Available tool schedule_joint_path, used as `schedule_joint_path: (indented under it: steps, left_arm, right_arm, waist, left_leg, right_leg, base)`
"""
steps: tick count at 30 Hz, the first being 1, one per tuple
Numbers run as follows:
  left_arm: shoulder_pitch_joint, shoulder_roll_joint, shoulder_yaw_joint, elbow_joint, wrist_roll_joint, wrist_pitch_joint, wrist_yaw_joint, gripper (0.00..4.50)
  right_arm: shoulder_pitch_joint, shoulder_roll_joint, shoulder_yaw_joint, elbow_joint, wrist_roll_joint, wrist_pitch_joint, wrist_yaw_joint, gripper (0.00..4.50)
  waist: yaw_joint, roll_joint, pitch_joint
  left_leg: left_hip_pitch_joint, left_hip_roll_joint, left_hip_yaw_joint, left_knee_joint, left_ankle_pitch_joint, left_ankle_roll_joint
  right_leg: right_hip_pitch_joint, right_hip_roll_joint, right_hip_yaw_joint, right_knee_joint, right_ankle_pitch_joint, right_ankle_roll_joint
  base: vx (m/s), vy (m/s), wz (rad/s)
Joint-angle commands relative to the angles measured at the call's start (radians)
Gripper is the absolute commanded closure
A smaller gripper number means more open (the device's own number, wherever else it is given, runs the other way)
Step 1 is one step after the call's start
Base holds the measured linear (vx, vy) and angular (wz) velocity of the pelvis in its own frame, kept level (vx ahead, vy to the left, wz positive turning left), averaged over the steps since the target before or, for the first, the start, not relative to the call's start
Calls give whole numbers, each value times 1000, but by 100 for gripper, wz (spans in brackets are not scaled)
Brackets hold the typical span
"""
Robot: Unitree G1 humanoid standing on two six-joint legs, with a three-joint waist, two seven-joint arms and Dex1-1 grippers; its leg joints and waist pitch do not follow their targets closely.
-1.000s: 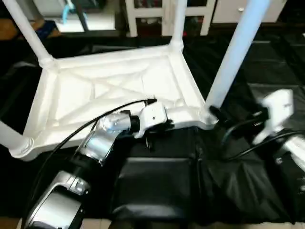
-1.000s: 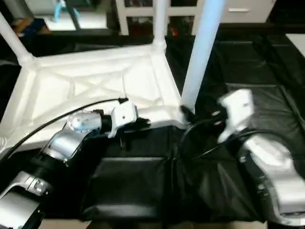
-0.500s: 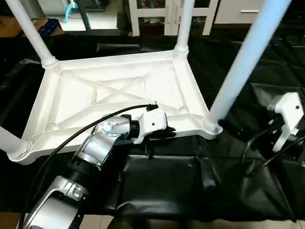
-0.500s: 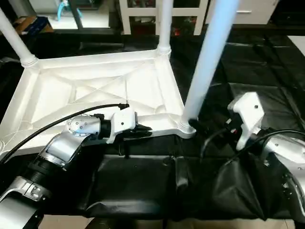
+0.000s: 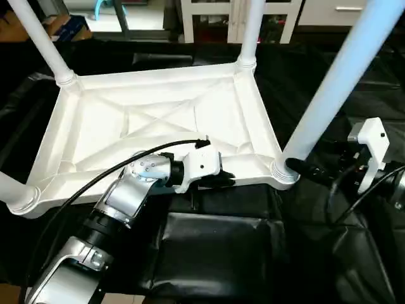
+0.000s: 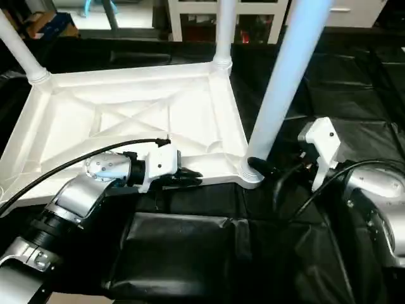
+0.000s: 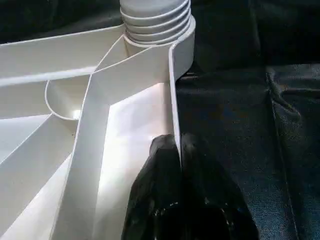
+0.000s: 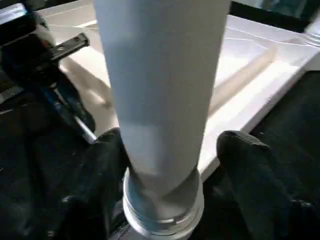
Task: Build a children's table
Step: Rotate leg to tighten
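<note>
The children's table lies upside down, its white ribbed top (image 5: 158, 120) on black cloth. Legs stand in its corner sockets: near right (image 5: 335, 82), far right (image 5: 250, 31), far left (image 5: 38, 41) and near left (image 5: 9, 187). My left gripper (image 5: 224, 182) is shut on the top's near rim, and its fingers (image 7: 165, 165) pinch the thin wall just short of the ribbed corner socket (image 7: 155, 20). My right gripper (image 5: 296, 166) is at the base of the near right leg. Its black fingers (image 8: 250, 165) stand open on either side of the leg (image 8: 160, 75).
Black cloth (image 5: 215, 253) covers the floor around the table, with folds in front and to the right. White furniture (image 5: 215, 12) stands behind the far rim. A black cable (image 5: 95, 180) loops over my left forearm, and another hangs by my right wrist (image 5: 342, 190).
The camera has shifted. My right gripper, which stood off to the right half a second ago, has come in around the base of the near right leg. The left gripper keeps its hold.
</note>
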Motion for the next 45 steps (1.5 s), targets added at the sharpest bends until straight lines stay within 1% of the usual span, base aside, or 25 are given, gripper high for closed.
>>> schedule_joint_path:
  steps: [1, 3, 4, 5, 11, 18, 20, 22, 25, 26, 27, 29, 30, 31, 32, 33, 36, 37, 39, 40, 41, 42, 43, 44, 45]
  left_arm:
    - [17, 6, -20, -41, -23, 2, -37, 450]
    - [17, 9, -19, -43, -22, 4, -36, 450]
    - [17, 10, -18, -44, -21, 5, -36, 450]
    - [18, 11, -18, -44, -21, 6, -36, 450]
    - [19, 21, -23, -50, -17, 13, -38, 450]
    - [24, 19, -31, -56, 19, 30, 7, 450]
    - [24, 8, -31, -61, 29, 42, 31, 450]
    - [27, -36, -28, -89, 40, 107, 99, 450]
    - [12, -100, -22, -115, 50, 187, 187, 450]
    - [2, -121, -21, -116, 63, 205, 222, 450]
    - [2, -121, -21, -116, 63, 205, 222, 450]
    - [-28, -171, -8, -102, 81, 249, 306, 450]
    - [-47, -200, 2, -89, 93, 266, 357, 450]
    - [-47, -200, 2, -89, 93, 266, 357, 450]
    - [-61, -224, 9, -81, 98, 286, 392, 450]
    - [-72, -238, 11, -70, 106, 285, 416, 450]
    - [-79, -237, 4, -59, 123, 275, 425, 450]
    - [-81, -223, 0, -49, 132, 258, 420, 450]
    - [-81, -209, 0, -41, 139, 245, 415, 450]
    - [-77, -177, -6, -33, 148, 214, 396, 450]
    - [-75, -167, -8, -31, 151, 203, 390, 450]
    - [-66, -136, -18, -28, 153, 166, 356, 450]
    - [-59, -112, -27, -28, 151, 141, 330, 450]
    - [-40, -76, -40, -39, 136, 95, 269, 450]
    - [-35, -67, -43, -42, 133, 88, 255, 450]
  right_arm:
    - [-7, -22, 12, 36, -11, -10, 29, 166]
    - [-16, -29, 20, 54, -20, -18, 49, 180]
    - [-20, -30, 20, 57, -19, -17, 55, 198]
    - [-23, -31, 20, 61, -18, -17, 60, 198]
    - [-37, -44, 29, 93, -17, -26, 110, 252]
    - [-52, 8, 24, 117, -44, -15, 12, 260]
    - [-51, 28, 31, 117, -56, -2, -24, 261]
    - [-52, 99, 58, 124, -104, 42, -153, 262]
    - [-73, 210, 64, 138, -148, 101, -341, 263]
    - [-84, 253, 58, 143, -170, 121, -424, 263]
    - [-84, 253, 58, 143, -170, 121, -424, 263]
    - [-114, 347, 17, 171, -216, 148, -623, 264]
    - [-130, 402, -18, 195, -238, 136, -742, 264]
    - [-130, 402, -18, 195, -238, 136, -742, 264]
    - [-144, 445, -42, 220, -264, 112, -839, 264]
    - [-158, 475, -44, 242, -286, 84, -893, 264]
    - [-180, 503, -29, 256, -292, 72, -905, 264]
    - [-190, 495, -9, 259, -290, 69, -869, 264]
    - [-196, 489, -3, 254, -273, 46, -824, 264]
    - [-193, 443, 22, 222, -264, 12, -722, 264]
    - [-190, 426, 31, 213, -265, 2, -693, 229]
    - [-176, 374, 42, 182, -253, -22, -601, 229]
    - [-164, 333, 51, 161, -247, -29, -542, 208]
    - [-142, 275, 52, 131, -227, -44, -450, 194]
    - [-136, 260, 51, 125, -221, -46, -429, 192]
  waist:
    - [4, -35, -87]
    - [3, -38, -84]
    - [3, -37, -84]
    - [3, -36, -85]
    - [4, -38, -86]
    - [4, -36, -85]
    - [2, -38, -83]
    - [-2, -36, -76]
    - [-12, -37, -72]
    - [-17, -36, -72]
    - [-21, -37, -74]
    - [-31, -37, -76]
    - [-32, -33, -78]
    - [-33, -33, -79]
    - [-33, -31, -82]
    - [-32, -29, -81]
    - [-31, -33, -88]
    - [-28, -30, -90]
    - [-29, -30, -91]
    - [-29, -29, -92]
    - [-25, -31, -94]
    - [-23, -31, -95]
    - [-17, -29, -96]
    - [-14, -32, -99]
    - [-7, -30, -99]
  left_leg:
    - [18, 129, -58, -82, -5, 247]
    - [19, 131, -59, -86, -38, 230]
    - [18, 131, -61, -86, -40, 227]
    - [20, 131, -60, -86, -43, 222]
    - [18, 131, -60, -85, -23, 231]
    - [17, 131, -61, -86, -32, 227]
    - [17, 131, -61, -90, -64, 204]
    - [14, 132, -64, -95, -103, 175]
    - [18, 130, -69, -103, -184, 106]
    - [19, 129, -70, -104, -198, 84]
    - [19, 129, -71, -106, -204, 70]
    - [15, 127, -71, -107, -202, 64]
    - [20, 126, -68, -106, -204, 56]
    - [22, 124, -66, -105, -197, 50]
    - [22, 122, -65, -104, -186, 52]
    - [20, 122, -61, -105, -173, 55]
    - [17, 119, -59, -101, -132, 81]
    - [12, 121, -61, -99, -88, 120]
    - [16, 121, -58, -94, -70, 149]
    - [16, 121, -57, -93, -59, 156]
    - [14, 121, -59, -91, -50, 175]
    - [15, 123, -56, -88, -23, 195]
    - [16, 122, -58, -87, -13, 209]
    - [15, 125, -57, -83, 26, 232]
    - [16, 128, -57, -81, 54, 255]
  right_leg:
    - [63, -77, 42, -33, -255, -290]
    - [62, -76, 41, -38, -303, -279]
    - [62, -75, 41, -37, -307, -277]
    - [61, -76, 42, -38, -309, -276]
    - [63, -77, 42, -36, -281, -284]
    - [62, -76, 41, -37, -298, -283]
    - [62, -77, 43, -43, -341, -273]
    - [60, -78, 42, -50, -396, -260]
    - [59, -75, 40, -57, -486, -233]
    - [56, -75, 40, -60, -492, -226]
    - [56, -74, 40, -60, -486, -222]
    - [58, -73, 41, -58, -456, -226]
    - [53, -72, 41, -60, -441, -226]
    - [51, -71, 42, -60, -427, -228]
    - [53, -71, 42, -58, -396, -237]
    - [50, -71, 43, -57, -367, -246]
    - [58, -72, 42, -50, -296, -260]
    - [65, -73, 41, -40, -233, -280]
    - [63, -72, 41, -37, -202, -291]
    - [63, -72, 41, -36, -193, -296]
    - [69, -72, 38, -32, -182, -299]
    - [68, -74, 41, -28, -152, -306]
    - [68, -73, 38, -26, -141, -306]
    - [69, -74, 40, -16, -97, -312]
    - [66, -73, 39, -13, -70, -319]
  base:
    - [0, 0, 0]
    - [0, 0, 0]
    - [0, 0, 0]
    - [0, 0, 0]
    - [0, 0, 0]
    - [0, 0, 0]
    - [0, 0, 0]
    - [0, 0, 0]
    - [0, 0, 0]
    - [0, 0, 0]
    - [0, 0, 0]
    - [0, 0, 0]
    - [0, 0, 0]
    - [0, 0, 0]
    - [0, 0, 0]
    - [0, 0, 0]
    - [0, 0, 0]
    - [0, 0, 0]
    - [0, 0, 0]
    - [0, 0, 0]
    - [0, 0, 0]
    - [0, 0, 0]
    - [0, 0, 0]
    - [0, 0, 0]
    - [0, 0, 0]
